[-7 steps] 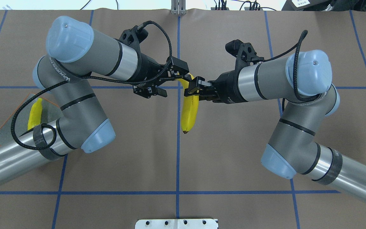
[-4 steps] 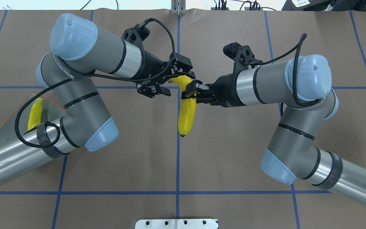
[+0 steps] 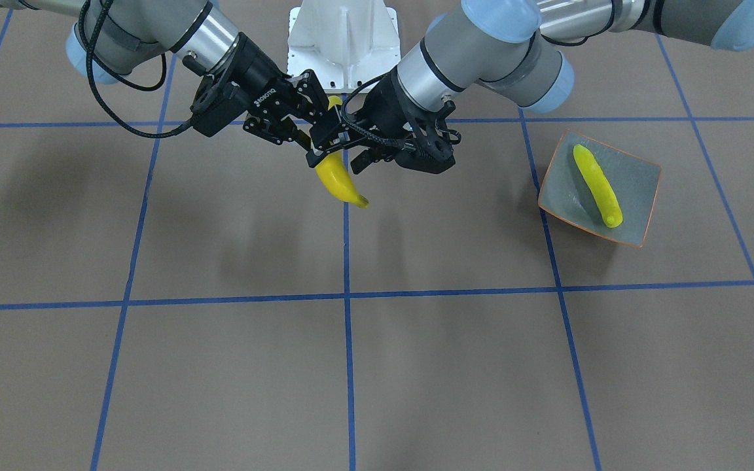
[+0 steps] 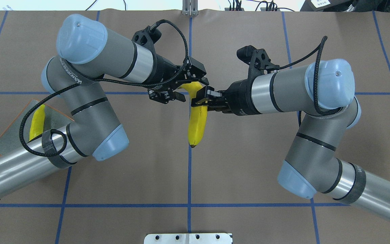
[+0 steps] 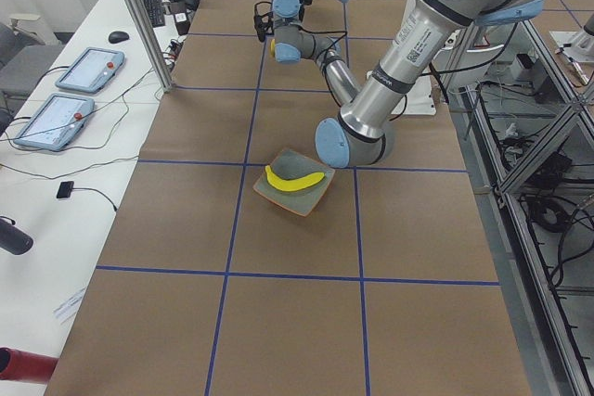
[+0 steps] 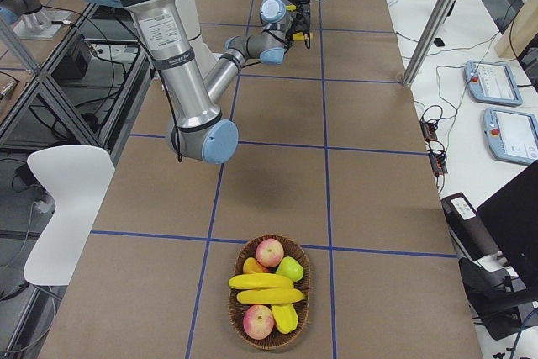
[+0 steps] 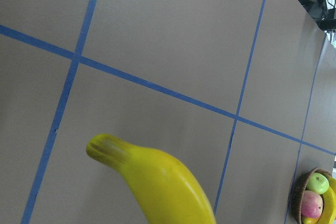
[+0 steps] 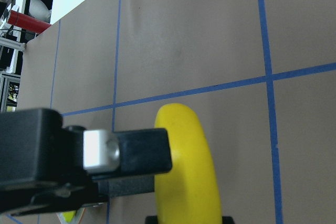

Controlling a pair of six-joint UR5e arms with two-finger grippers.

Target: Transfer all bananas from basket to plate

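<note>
My right gripper [image 4: 201,99] is shut on a bright yellow banana [image 4: 197,123] and holds it in the air over the table's middle, its long end hanging toward the robot. It also shows in the front view [image 3: 338,182] and both wrist views [image 7: 157,177] [image 8: 189,171]. My left gripper [image 4: 191,89] is open, its fingers on either side of that banana's upper end. The grey-blue plate [image 4: 54,117] with an orange rim lies at the left, partly under my left arm, with one banana [image 4: 36,123] on it. The basket [image 6: 308,287] at the right end holds two more bananas [image 6: 262,282].
The basket also holds apples [image 6: 270,251] and other fruit; it shows in the left wrist view [image 7: 297,203]. The white robot base [image 3: 341,39] stands at the table's near edge. Blue tape lines cross the brown table.
My left gripper has barely moved, and its open fingers still straddle the held banana's upper end. My right gripper has carried the banana slightly toward the left arm.
</note>
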